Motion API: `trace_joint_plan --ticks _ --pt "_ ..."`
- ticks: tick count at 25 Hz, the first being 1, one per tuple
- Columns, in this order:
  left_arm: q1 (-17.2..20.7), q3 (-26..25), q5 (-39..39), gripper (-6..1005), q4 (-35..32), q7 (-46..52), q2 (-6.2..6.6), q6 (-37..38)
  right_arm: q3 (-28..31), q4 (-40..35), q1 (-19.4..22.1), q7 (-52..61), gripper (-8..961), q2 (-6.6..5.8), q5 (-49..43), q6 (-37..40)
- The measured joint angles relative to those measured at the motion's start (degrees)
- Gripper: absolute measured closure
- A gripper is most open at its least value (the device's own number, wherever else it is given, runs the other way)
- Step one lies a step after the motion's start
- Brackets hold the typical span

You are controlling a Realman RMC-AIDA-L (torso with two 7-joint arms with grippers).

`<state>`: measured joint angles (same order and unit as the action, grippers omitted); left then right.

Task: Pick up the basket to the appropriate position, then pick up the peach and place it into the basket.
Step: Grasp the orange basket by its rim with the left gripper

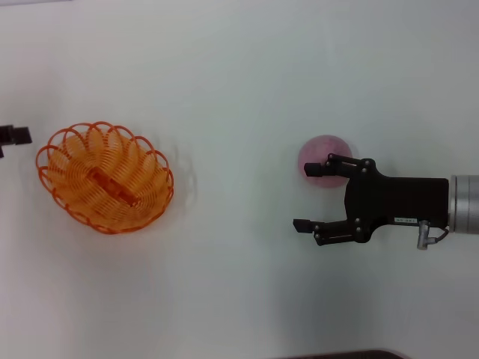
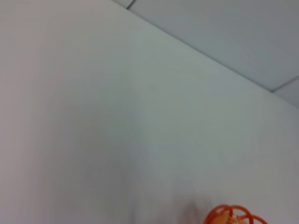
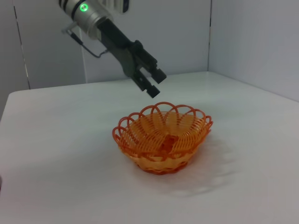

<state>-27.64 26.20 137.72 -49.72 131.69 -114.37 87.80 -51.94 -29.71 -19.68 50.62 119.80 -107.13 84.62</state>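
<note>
The orange wire basket stands upright on the white table at the left; it also shows in the right wrist view, and a bit of its rim shows in the left wrist view. The pinkish peach lies on the table at the right. My right gripper is open and empty, reaching in from the right; its far finger overlaps the peach's near side, and the peach is not between the fingers. My left gripper is at the left edge, just beyond the basket and raised above it in the right wrist view.
The white table stretches between the basket and the peach. A dark edge shows at the bottom of the head view. Pale walls stand behind the table.
</note>
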Motion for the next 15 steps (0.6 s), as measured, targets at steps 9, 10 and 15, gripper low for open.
trace_joint_plan --ticks 9,10,15 --pt "-4.36 10.42 0.44 189 -4.70 -2.19 0.05 -0.22 0.00 0.02 -0.13 -0.01 8 0.00 0.00 -0.09" --pt "-4.76 11.78 0.46 190 -4.85 -2.30 0.18 -0.21 0.01 0.04 -0.15 -0.01 8 0.00 0.00 -0.12" --pt "-7.16 17.31 2.22 193 -4.95 -2.51 0.62 -0.68 -0.09 0.14 -0.26 -0.01 8 0.01 0.00 -0.18"
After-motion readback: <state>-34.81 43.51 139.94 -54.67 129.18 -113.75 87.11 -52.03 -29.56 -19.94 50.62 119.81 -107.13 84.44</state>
